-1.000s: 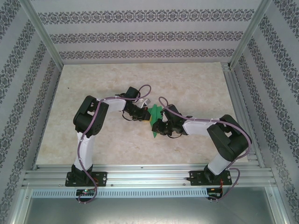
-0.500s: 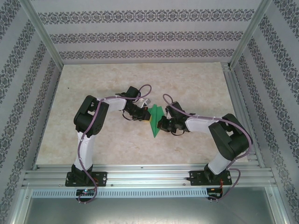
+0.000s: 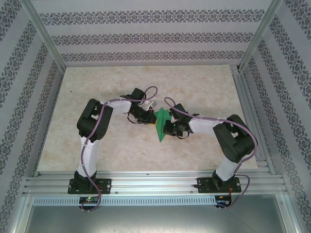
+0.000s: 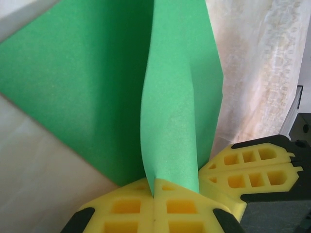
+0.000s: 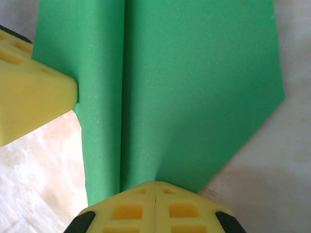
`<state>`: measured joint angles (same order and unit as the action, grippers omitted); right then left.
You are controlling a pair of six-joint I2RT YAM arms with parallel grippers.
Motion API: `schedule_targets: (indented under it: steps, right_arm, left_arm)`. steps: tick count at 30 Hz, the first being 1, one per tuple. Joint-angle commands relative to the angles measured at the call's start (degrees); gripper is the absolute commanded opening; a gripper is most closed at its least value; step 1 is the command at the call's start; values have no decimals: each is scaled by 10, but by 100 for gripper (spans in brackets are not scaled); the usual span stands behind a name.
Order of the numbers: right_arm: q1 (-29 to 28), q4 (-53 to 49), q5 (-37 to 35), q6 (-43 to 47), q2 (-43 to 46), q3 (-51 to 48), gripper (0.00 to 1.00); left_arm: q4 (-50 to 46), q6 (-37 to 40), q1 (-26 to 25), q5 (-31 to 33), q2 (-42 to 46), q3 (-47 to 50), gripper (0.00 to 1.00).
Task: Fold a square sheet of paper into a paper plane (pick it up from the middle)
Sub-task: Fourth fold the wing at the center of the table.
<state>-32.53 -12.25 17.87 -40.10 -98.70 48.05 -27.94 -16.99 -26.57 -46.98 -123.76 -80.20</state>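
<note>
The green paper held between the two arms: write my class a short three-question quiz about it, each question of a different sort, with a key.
1. True or false: the left tool is shut on the paper plane.
2. Choose one. The right tool is: A) wide open, B) shut on the paper plane, C) shut on nothing.
3. Fill the gap: seen from the top camera, the paper plane lies ____ the two tools.

Key: 1 true; 2 C; 3 between.
</note>
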Motion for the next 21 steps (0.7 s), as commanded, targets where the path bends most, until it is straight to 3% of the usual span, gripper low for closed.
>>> schedule_targets:
  steps: [1, 12, 21]
  right_arm:
    - [-8, -37, -38, 16, -32, -4, 5]
    - [-9, -1, 12, -1, 36, 9, 9]
    - [-24, 128, 76, -75, 50, -53, 6]
  left_arm:
    - [-11, 17, 8, 2, -22, -17, 2]
    - [-8, 15, 9, 18, -26, 6, 2]
    - [-15, 20, 9, 22, -27, 1, 2]
